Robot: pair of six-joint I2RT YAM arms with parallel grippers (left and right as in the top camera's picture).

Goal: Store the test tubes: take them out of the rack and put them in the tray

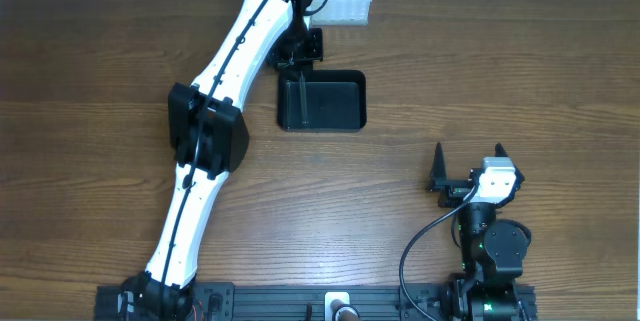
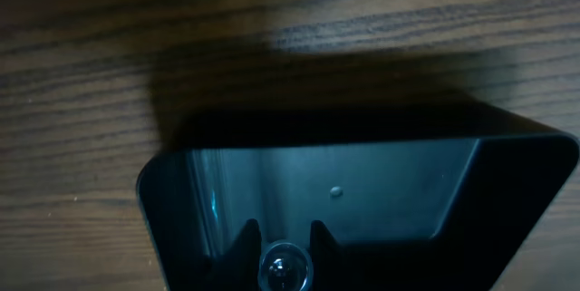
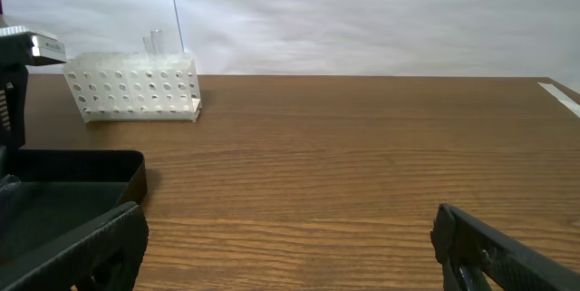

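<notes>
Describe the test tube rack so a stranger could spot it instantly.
On the wooden table, look past the black tray toward the far edge. The rack is the whitish translucent block dotted with rows of small holes, unlike the solid black tray.

Glossy black tray [image 1: 335,101], translucent white rack [image 1: 352,1] dotted with holes, brown wood-grain table [image 1: 520,61], clear test tube [image 2: 285,268].

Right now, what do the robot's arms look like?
The left arm is long and white with a dark line along it and chunky black joints. The right arm is mostly black, with a pale block near its wrist, a looping black cable and tiny green lights. The right tool has two black pointed fingers.
</notes>
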